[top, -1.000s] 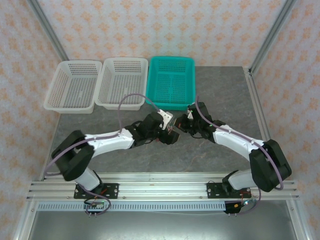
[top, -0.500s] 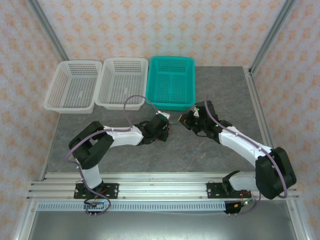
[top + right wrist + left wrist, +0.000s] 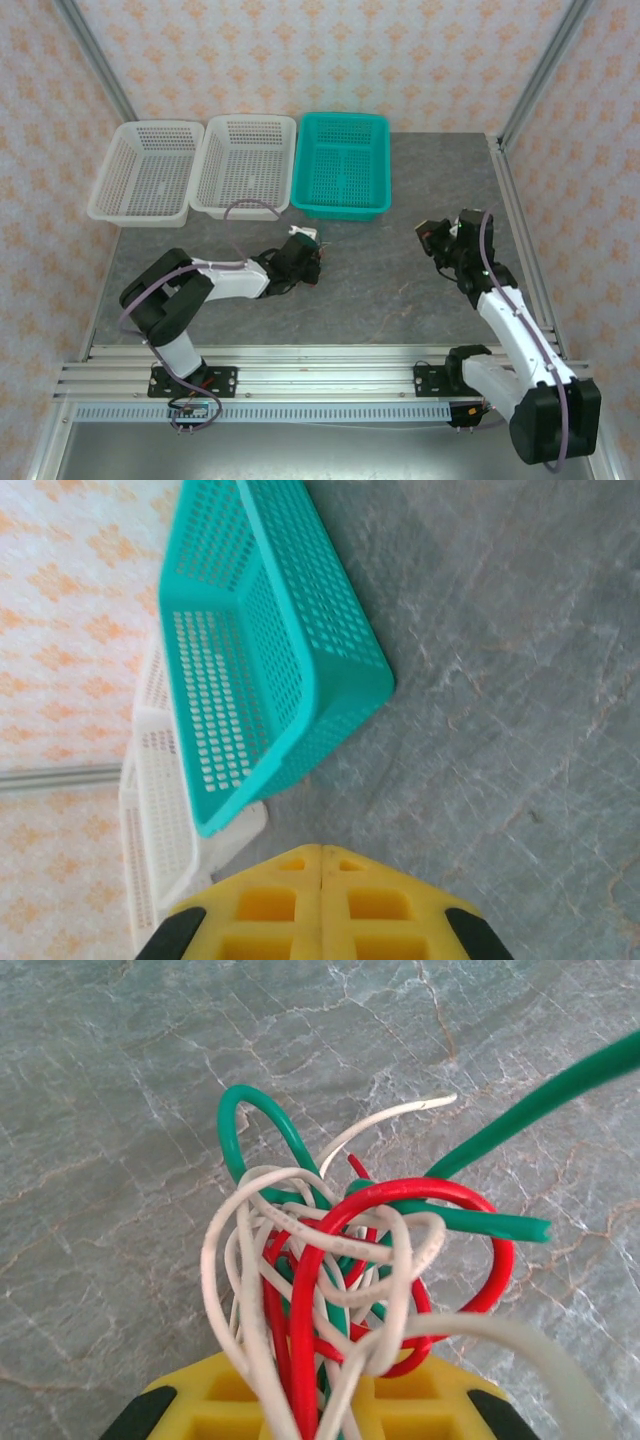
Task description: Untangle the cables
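High camera behind the arm bases [image 3: 195, 380] looks down on the whole grey marbled desk [image 3: 400, 270]. Left wrist camera peers down, very close to tangled thin red, white and green cables [image 3: 340, 1260]. Right wrist camera faces across the desk to the teal perforated plastic basket [image 3: 260, 650], also upper centre overhead.

Tangled red, white and green cables [image 3: 340, 1260], loops knotted together, clamped between the yellow jaws of the left gripper [image 3: 316, 1390] above the grey veined table [image 3: 120, 1110].
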Tool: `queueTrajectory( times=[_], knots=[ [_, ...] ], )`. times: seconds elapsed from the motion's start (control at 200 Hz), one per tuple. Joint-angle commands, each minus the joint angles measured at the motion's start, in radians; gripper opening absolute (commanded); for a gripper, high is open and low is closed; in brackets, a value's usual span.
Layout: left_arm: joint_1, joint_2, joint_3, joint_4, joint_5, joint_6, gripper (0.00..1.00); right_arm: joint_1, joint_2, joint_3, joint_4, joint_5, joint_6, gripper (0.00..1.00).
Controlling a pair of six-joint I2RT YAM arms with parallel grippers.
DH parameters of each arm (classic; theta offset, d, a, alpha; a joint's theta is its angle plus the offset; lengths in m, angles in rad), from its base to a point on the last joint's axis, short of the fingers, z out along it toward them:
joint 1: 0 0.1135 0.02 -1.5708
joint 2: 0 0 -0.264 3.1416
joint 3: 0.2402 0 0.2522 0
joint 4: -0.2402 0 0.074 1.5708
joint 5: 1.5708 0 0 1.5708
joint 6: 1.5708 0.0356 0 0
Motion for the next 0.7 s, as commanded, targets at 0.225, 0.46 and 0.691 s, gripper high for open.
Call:
queueTrajectory(
  times=[0.225, 0.46, 0.691],
  knots=[
    [-0.085, -0.069, -0.015, -0.001, 0.203, 0.123, 0.06, 0.315, 0.132, 0.05, 0.104, -0.105, -0.296, 0.33],
    [-0.086, -0.045, 0.03, -0.06, 0.233, 0.159, 0.06, 0.388, 0.24, 0.025, 0.3, -0.229, -0.349, 0.53],
    [-0.088, -0.053, 0.015, -0.047, 0.242, 0.15, 0.06, 0.402, 0.294, 0.027, 0.316, -0.187, -0.349, 0.48]
  ],
)
